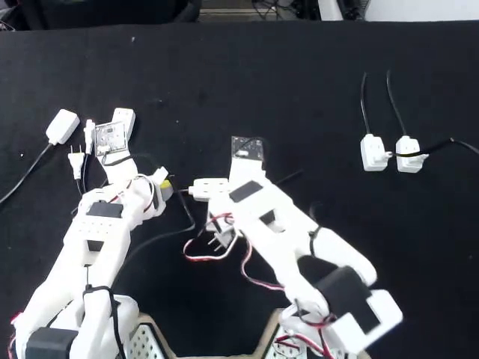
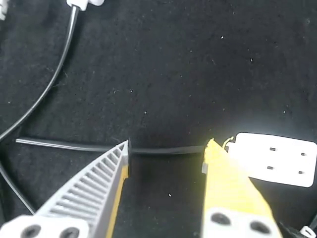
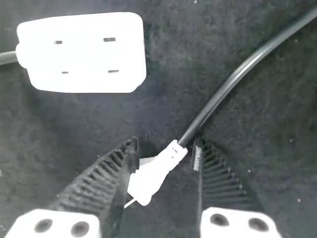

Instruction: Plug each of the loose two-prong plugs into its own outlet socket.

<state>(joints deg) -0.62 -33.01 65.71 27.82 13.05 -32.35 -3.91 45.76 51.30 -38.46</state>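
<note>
A white outlet socket (image 1: pixel 209 187) lies on the black table between the two arms; it also appears as the outlet (image 3: pixel 81 52) and the outlet (image 2: pixel 272 159). My right gripper (image 3: pixel 166 146) is open, its fingers either side of a white two-prong plug (image 3: pixel 154 174) whose black cable (image 3: pixel 237 74) runs away from it. My left gripper (image 2: pixel 166 148) is open over a thin black cable (image 2: pixel 74 146), its yellow finger (image 1: pixel 165 188) close beside the outlet. In the high view the right arm (image 1: pixel 258 206) covers its own gripper.
At the far left lie a white adapter (image 1: pixel 62 126), a loose plug (image 1: pixel 76 161) and another white block (image 1: pixel 123 118). Two white outlets (image 1: pixel 372 152) (image 1: pixel 409 155) with cables sit at the right. Red and white wires (image 1: pixel 217 247) hang under the right arm.
</note>
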